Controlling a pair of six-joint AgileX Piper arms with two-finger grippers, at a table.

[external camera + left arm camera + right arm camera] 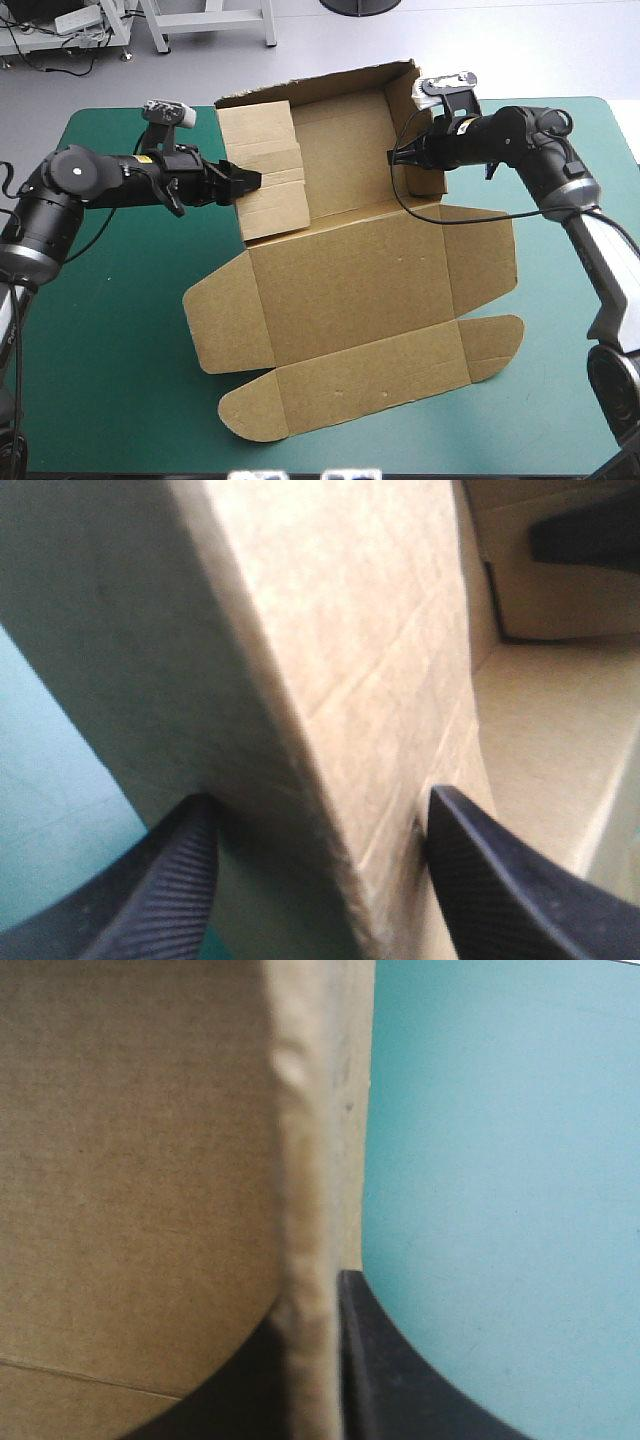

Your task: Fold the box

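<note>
The box (350, 250) walls are being raised: one is pinched by the right gripper (393, 157), one straddled by the unclenched left gripper (250, 181). Clamping there is likely needed next.

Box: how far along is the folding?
Done: the box's back wall stands. In hand: the left tool straddles the left wall, and the right tool pinches the right wall. Left: tucking both walls; the near panels lie flat on the table.
</note>
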